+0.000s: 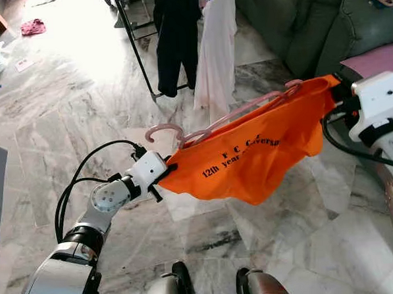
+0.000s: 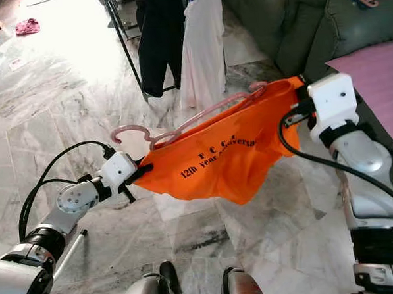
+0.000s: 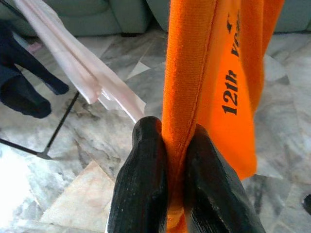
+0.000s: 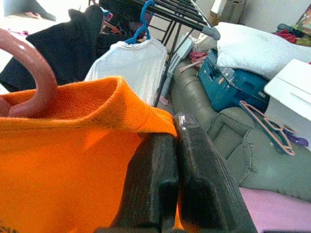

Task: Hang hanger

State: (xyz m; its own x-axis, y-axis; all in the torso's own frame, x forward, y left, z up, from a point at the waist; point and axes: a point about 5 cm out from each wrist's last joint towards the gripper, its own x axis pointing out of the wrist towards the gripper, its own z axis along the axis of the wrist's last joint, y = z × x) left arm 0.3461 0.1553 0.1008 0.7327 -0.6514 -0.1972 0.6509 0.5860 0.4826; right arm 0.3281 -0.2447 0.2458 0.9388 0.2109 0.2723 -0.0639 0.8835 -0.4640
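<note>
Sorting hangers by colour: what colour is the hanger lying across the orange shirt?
Pale pink; the hanger shows best in the left eye view.

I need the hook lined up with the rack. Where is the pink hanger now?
The pink hanger lies along the top edge of the orange shirt stretched between the left gripper and right gripper, hook toward the left gripper.

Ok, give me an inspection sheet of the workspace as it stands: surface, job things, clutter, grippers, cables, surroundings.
Surface: grey-veined marble floor.
Job things: orange shirt stretched between both grippers; pink hanger lying along its top edge; clothes rack ahead.
Clutter: red cloth on the floor far left; another pink hanger on the green sofa.
Grippers: left gripper and right gripper each pinch a shirt edge.
Cables: black cables loop off the left wrist.
Surroundings: dark garment and white garment hang from the rack.
</note>
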